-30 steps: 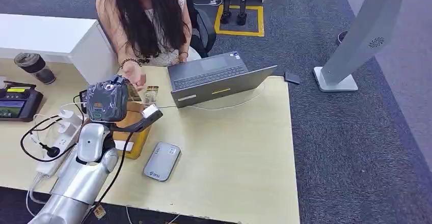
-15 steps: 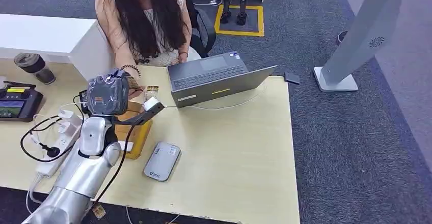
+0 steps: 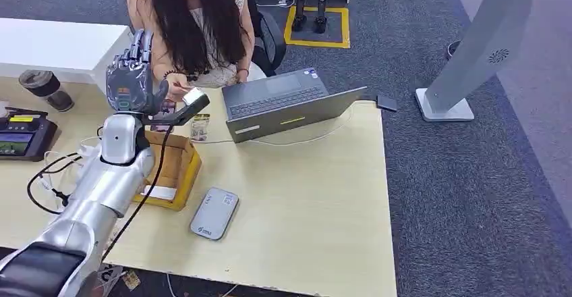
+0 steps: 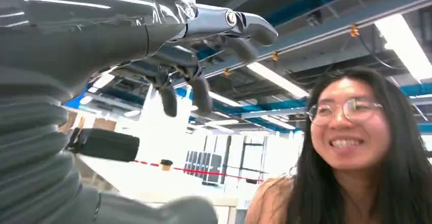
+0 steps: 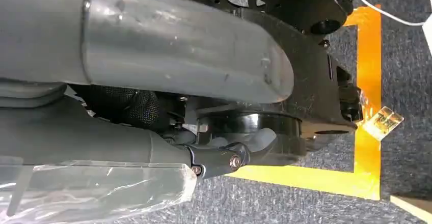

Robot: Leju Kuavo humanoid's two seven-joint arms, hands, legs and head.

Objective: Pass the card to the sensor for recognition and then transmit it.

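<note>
Now the left hand [image 3: 129, 79] is raised above the table's [image 3: 317, 196] far-left part, fingers up and spread, nothing in them. A person's hand [image 3: 177, 86] just beside it holds the card [image 3: 193, 95]. Grey sensor [image 3: 214, 214] lies flat near the front edge, beside the wooden box [image 3: 187, 169]. Right hand [image 5: 153, 147]: cannot tell its state.

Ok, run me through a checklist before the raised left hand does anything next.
1. Left hand raised toward the person: ok.
2. Fingers apart, nothing between them: ok.
3. Where the card is: cannot tell.
4. Person's hand clear of the left hand: not ok, it is close beside it.
5. Grey sensor lying uncovered on the table: ok.
</note>
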